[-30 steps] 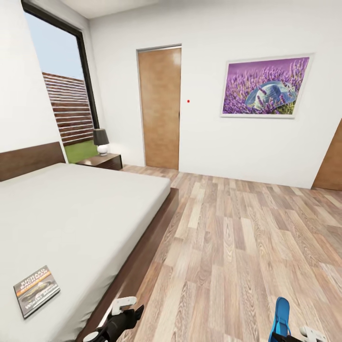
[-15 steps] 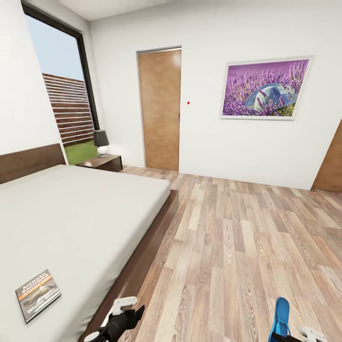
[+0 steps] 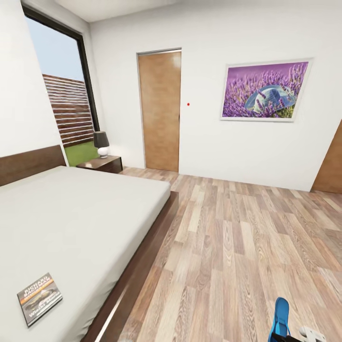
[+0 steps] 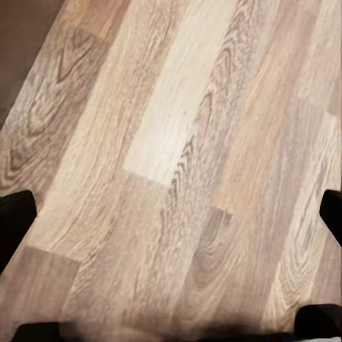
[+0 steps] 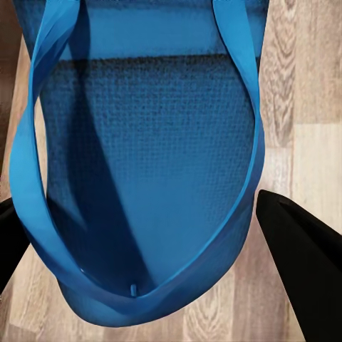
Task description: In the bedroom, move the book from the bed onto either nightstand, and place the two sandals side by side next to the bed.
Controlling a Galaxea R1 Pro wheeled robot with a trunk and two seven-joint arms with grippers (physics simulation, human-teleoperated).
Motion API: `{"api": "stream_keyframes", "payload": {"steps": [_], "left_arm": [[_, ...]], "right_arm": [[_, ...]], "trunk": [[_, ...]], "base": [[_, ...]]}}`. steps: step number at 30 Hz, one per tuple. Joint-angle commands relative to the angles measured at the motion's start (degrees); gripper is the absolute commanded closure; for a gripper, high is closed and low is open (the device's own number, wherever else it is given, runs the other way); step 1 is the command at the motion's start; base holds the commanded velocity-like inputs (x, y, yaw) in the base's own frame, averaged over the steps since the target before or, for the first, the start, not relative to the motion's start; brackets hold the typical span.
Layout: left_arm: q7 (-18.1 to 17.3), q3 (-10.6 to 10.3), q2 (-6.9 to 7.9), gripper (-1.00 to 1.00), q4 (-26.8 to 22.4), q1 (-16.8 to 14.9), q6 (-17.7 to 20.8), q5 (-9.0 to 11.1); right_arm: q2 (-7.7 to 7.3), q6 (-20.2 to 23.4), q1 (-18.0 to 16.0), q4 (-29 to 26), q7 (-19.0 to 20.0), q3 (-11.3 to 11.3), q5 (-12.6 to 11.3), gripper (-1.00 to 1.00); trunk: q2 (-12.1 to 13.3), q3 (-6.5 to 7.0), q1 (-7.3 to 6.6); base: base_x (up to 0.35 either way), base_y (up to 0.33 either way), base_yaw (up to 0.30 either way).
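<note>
While the book [image 3: 39,298] is lying untouched on the bed [image 3: 85,213], far from the nightstand [image 3: 101,164], you are carrying one sandal [image 5: 142,171] clamped in your right gripper [image 5: 149,235], your left gripper [image 4: 171,214] hanging spread and empty over the floor [image 4: 178,142].

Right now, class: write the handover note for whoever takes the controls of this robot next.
Right gripper: shut on one blue sandal, held above the wood floor.
Left gripper: open, empty, fingertips wide apart above floor planks.
Book: lying on the bed, near its foot corner.
Nightstand: beside the headboard, carrying a lamp.
Done: one sandal picked up.
Left: set it by the bed, fetch its mate, move the book to a nightstand.
</note>
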Motion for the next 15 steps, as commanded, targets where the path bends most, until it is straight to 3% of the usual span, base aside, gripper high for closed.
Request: {"api": "stream_keyframes", "payload": {"steps": [1, 3, 15], "left_arm": [[0.4, -0.3, 0.02, -1.00, 0.8, 0.0, -0.9, 0.5], [1.8, -0.4, 0.01, -1.00, 4.8, 0.0, -3.8, 0.3], [2.7, -0.7, 0.72, -1.00, 14.0, 0.1, -6.9, 0.1]], "right_arm": [[-0.02, 0.1, 0.0, 0.0, 0.2, 0.5, -0.6, 1.00], [-0.02, 0.1, 0.0, 0.0, 0.2, 0.5, -0.6, 1.00], [-0.02, 0.1, 0.0, 2.1, 0.2, 0.5, -0.6, 1.00]], "trunk": [[0.4, 0.13, -0.23], [1.2, 0.49, -0.67], [6.0, 2.64, -3.31]], "base": [[0.000, 0.000, 0.000], [0.000, 0.000, 0.000], [0.000, 0.000, 0.000]]}}
